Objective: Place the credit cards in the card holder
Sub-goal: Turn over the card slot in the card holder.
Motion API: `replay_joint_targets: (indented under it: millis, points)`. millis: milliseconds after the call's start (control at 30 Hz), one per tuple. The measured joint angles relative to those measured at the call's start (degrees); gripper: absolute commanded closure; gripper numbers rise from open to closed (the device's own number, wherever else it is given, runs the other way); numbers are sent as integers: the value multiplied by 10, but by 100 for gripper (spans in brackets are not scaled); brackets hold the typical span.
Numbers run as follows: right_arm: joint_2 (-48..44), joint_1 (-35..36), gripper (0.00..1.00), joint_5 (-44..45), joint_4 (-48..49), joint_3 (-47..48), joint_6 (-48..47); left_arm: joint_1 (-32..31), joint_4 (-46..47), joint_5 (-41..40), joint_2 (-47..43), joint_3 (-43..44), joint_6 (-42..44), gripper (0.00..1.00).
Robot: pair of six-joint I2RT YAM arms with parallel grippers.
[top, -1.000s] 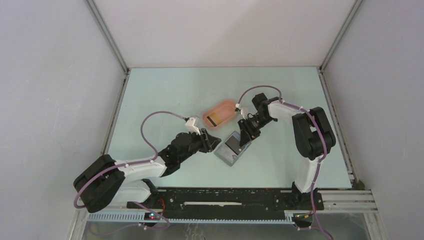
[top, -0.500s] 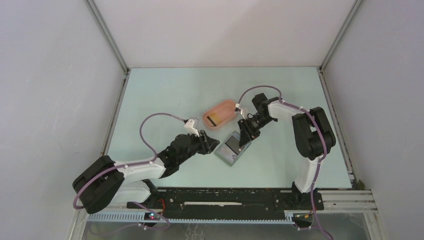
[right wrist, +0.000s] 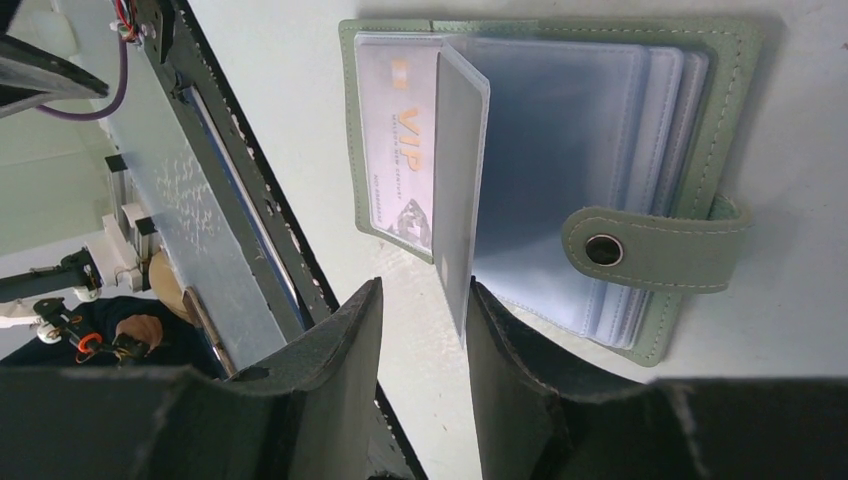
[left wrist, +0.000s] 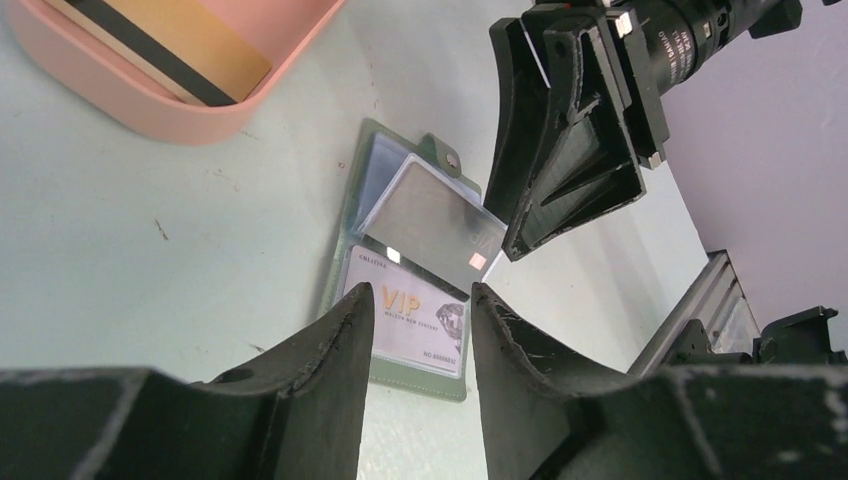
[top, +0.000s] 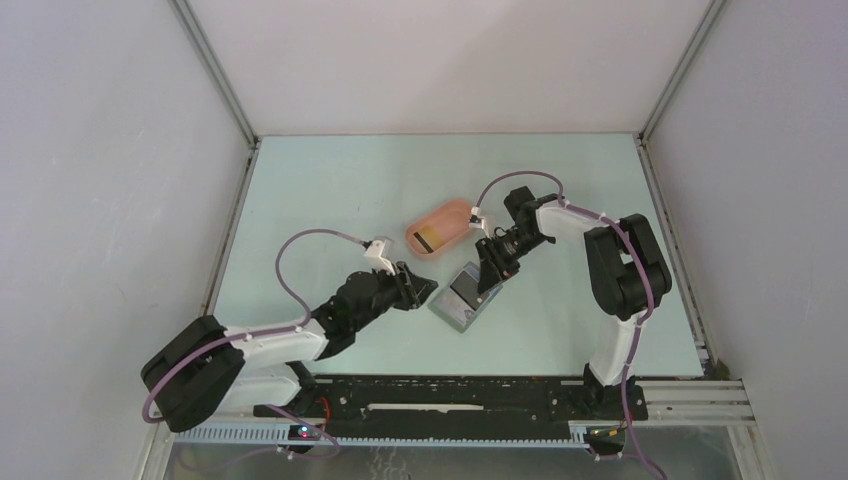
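Here, card holder between end effectors

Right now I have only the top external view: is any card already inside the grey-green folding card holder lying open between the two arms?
Observer: Yes. The wrist views show a white plastic card printed VIP in a clear pocket of the grey-green folding card holder.
Operator: Is anything gripped on the right side?
Observer: No firm grip that I can see. The right end effector stands open, and a raised clear sleeve leaf rests edge-on against one finger.
Operator: And on the left?
Observer: The left end effector is open with nothing between its fingers.
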Motion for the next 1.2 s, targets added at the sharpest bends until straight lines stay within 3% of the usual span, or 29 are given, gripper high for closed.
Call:
replay_joint_targets:
  millis: [733,1200]
  points:
    - [-7,24,55,-13,-1,0,0,-9,100,23,96,-9,-63,54]
    - [-22,72,52,-11,9,0,3,-10,113,14,77,-43,-72,55]
